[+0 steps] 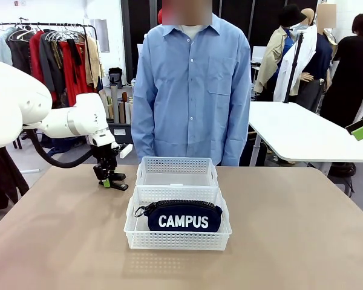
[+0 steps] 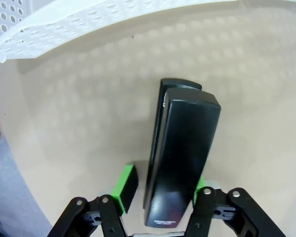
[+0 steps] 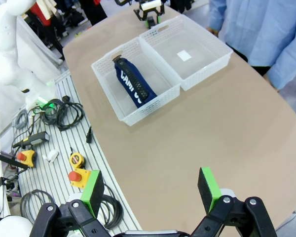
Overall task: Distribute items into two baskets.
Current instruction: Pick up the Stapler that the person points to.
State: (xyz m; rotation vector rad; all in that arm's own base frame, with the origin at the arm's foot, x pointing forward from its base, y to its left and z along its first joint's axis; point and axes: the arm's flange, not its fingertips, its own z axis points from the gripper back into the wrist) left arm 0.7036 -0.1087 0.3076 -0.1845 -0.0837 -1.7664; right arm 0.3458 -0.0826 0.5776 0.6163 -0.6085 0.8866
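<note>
the black stapler (image 2: 182, 163) is lying flat on the tan surface (image 1: 302, 241), just beside the left end of the farther white basket (image 1: 176, 166), on the robot's left. we are seeing the left gripper (image 2: 163, 185) standing over it with its green pads spread to either side of the stapler's body. one pad is sitting close against the stapler and a thin strip of surface is showing between the other pad and the stapler, so the gripper is not pinching it. from the front, the same left gripper (image 1: 110, 180) is pointing down with its tips at the surface.

the navy pouch (image 1: 184, 217) with the white "campus" lettering is resting on its edge inside the nearer basket (image 1: 178, 241), zipper upward. the two baskets are sitting end to end, touching, in the middle of the surface. the farther one is holding only a small white slip on its floor.

the right gripper (image 3: 152, 190) is hanging well above the surface's near edge, its pads spread wide and gripping nothing.

a person in a light blue shirt (image 1: 190, 84) is standing at the far side, right behind the baskets.
</note>
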